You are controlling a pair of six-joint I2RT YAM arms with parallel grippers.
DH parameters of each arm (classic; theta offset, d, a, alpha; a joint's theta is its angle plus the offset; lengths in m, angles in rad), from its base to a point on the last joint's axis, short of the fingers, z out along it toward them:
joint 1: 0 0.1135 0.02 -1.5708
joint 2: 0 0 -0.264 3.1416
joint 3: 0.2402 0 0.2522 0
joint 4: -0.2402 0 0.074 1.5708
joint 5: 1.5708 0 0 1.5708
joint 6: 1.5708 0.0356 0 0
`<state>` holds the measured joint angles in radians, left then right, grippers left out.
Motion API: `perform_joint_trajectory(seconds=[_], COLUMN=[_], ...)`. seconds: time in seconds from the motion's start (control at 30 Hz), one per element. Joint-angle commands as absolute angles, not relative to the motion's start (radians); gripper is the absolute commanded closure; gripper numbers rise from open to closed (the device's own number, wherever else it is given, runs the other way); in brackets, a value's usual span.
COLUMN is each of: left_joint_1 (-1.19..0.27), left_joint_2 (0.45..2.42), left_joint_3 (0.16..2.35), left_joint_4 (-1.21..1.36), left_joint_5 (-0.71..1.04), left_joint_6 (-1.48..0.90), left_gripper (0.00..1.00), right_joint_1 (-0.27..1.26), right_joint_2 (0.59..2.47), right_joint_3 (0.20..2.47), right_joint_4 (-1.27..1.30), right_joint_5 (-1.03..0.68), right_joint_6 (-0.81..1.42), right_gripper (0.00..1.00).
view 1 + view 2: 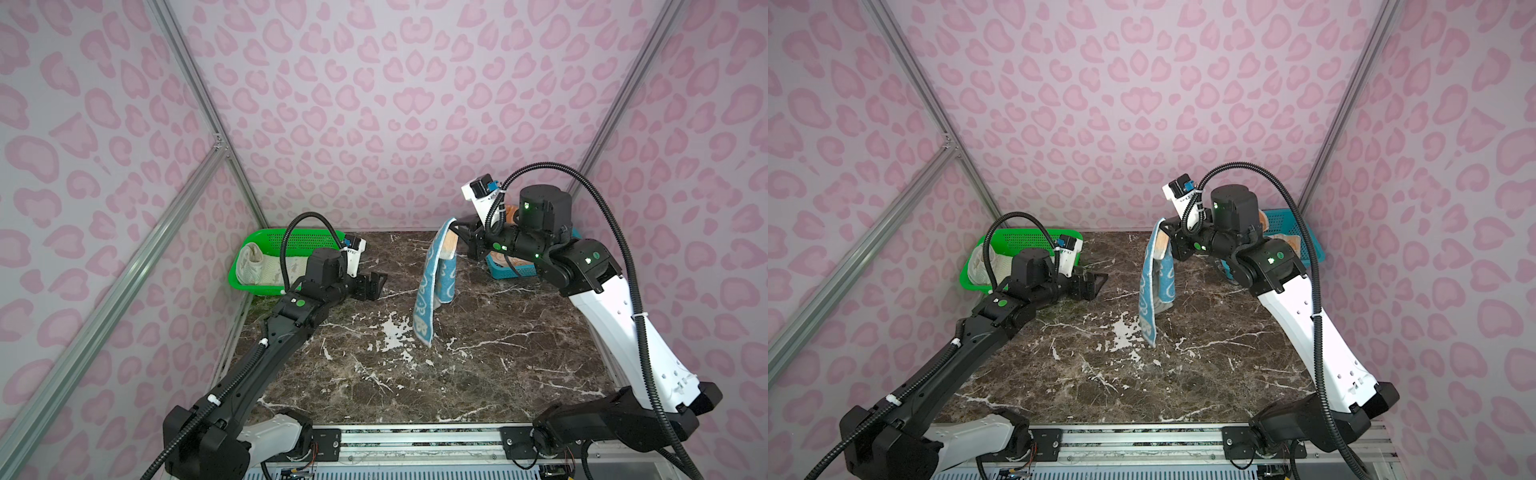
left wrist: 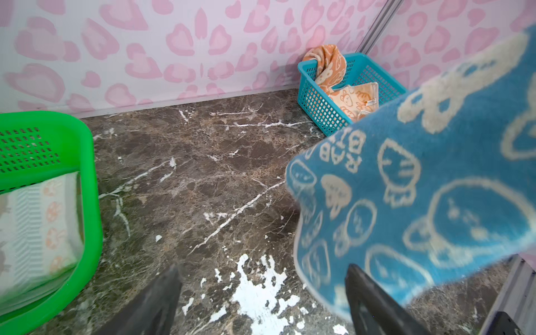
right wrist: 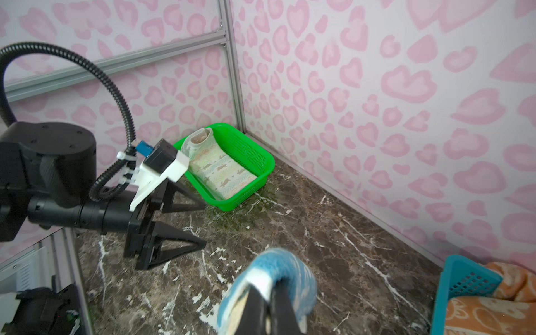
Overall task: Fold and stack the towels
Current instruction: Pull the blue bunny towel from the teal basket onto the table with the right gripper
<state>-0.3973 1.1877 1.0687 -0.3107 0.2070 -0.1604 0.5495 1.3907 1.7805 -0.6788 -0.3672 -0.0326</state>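
Observation:
A blue towel (image 1: pixel 432 286) (image 1: pixel 1152 291) with white bunny faces hangs in the air over the marble table, its low corner near the tabletop. My right gripper (image 1: pixel 453 233) (image 3: pixel 268 293) is shut on its top edge. My left gripper (image 1: pixel 374 284) (image 2: pixel 262 269) stands open just left of the hanging towel, nothing between its fingers; in the left wrist view the blue towel (image 2: pixel 420 188) hangs beside one finger. A white patterned towel (image 1: pixel 270 270) (image 3: pixel 223 171) lies folded in the green basket. An orange towel (image 2: pixel 345 95) (image 3: pixel 487 313) sits crumpled in the blue basket.
The green basket (image 1: pixel 291 239) (image 2: pixel 87 162) stands at the back left corner, the blue basket (image 1: pixel 1287 220) (image 2: pixel 319 107) at the back right, partly behind the right arm. Pink patterned walls close in the dark marble table (image 1: pixel 415 374) on three sides.

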Motion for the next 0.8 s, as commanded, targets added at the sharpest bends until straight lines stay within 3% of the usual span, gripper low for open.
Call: perform_joint_trajectory(seconds=[0.0,0.2,0.27,0.37,0.57,0.77], left_joint_1=[-0.387,-0.386,-0.385,-0.385,-0.385,-0.369], left_joint_2=[1.181,1.213,1.226,1.248,1.277,1.293], left_joint_3=[1.063,1.057,1.06,1.067,1.076,1.086], left_joint_4=[-0.34,-0.344,-0.349,-0.353,-0.364,-0.398], left_joint_5=[0.183,0.197,0.202,0.207,0.197,0.166], left_joint_6=[-0.136,-0.157,-0.158,-0.16,-0.167,-0.179], left_gripper=[0.1,0.11,0.1,0.11,0.11,0.1], right_joint_1=[0.533,0.372,0.322,0.292,0.397,0.58], right_joint_2=[1.373,1.4,1.432,1.478,1.465,1.453], right_joint_3=[1.675,1.41,1.367,1.359,1.367,1.323], right_joint_4=[-0.65,-0.693,-0.73,-0.788,-0.788,-0.81], right_joint_5=[-0.361,-0.194,-0.084,-0.02,0.017,0.002], right_joint_6=[0.008,0.144,0.171,0.152,0.052,-0.053], right_gripper=[1.0,0.99,0.9,0.66,0.45,0.44])
